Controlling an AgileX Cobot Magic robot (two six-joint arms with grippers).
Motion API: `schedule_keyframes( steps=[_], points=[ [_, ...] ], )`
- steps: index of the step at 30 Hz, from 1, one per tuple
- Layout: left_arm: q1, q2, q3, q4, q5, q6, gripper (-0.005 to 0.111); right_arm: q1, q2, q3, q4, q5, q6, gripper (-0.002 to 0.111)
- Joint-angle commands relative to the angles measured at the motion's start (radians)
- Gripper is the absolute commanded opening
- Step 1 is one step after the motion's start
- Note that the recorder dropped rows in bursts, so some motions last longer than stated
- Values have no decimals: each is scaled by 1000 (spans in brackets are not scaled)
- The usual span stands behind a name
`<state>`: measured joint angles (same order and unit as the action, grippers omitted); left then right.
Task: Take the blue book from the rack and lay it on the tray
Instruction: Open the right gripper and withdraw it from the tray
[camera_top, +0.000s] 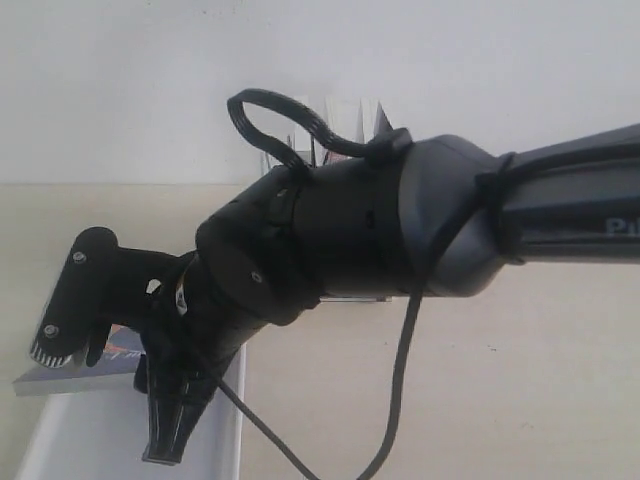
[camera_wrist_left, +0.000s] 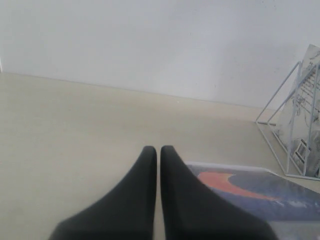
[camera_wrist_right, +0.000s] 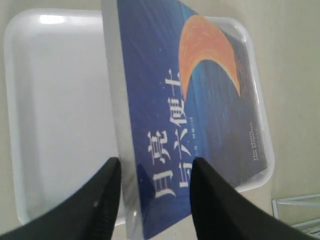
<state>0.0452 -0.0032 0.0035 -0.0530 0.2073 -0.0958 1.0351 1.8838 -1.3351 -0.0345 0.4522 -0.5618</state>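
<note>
- The fingers (camera_wrist_right: 100, 200) of my right gripper (camera_wrist_right: 155, 167) stand parted either side of the blue book (camera_wrist_right: 200, 125); one sits at the page edge, the other over the cover; I cannot tell whether they pinch it or merely straddle it.
- The book leans, page edge raised, over the tray (camera_wrist_right: 50, 100); in the exterior view it sits near 8 o'clock, the tray at 7 o'clock, and the rack (camera_top: 340, 112) at 12 o'clock behind the arm (camera_top: 450, 215).
- To finish well I would lower slowly until the low edge rests inside the rim; tip the cover flat; only then part the fingers fully and lift straight up; letting go while it leans risks it sliding onto the rim.
- My left gripper (camera_wrist_left: 155, 150) is pressed closed on nothing; I would leave it be.
- Cover writing: white characters, 月亮 and 六便士 legible beside the orange crescent (camera_wrist_right: 210, 55); the smaller print is too fine to read; the arm carries "Pi", cut off by the frame.
</note>
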Motion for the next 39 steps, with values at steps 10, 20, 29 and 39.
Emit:
schedule_keyframes(
  steps=[10,20,29,39],
  points=[
    [3,3,-4,-10,-7,-8,4,5,-174,-4,60,80,43,42],
    [3,3,-4,-10,-7,-8,4,12,-409,-4,60,216,132,42],
    [3,3,-4,-10,-7,-8,4,12,-659,-4,60,424,268,42],
    [3,3,-4,-10,-7,-8,4,12,-882,-4,60,743,432,42]
  ],
)
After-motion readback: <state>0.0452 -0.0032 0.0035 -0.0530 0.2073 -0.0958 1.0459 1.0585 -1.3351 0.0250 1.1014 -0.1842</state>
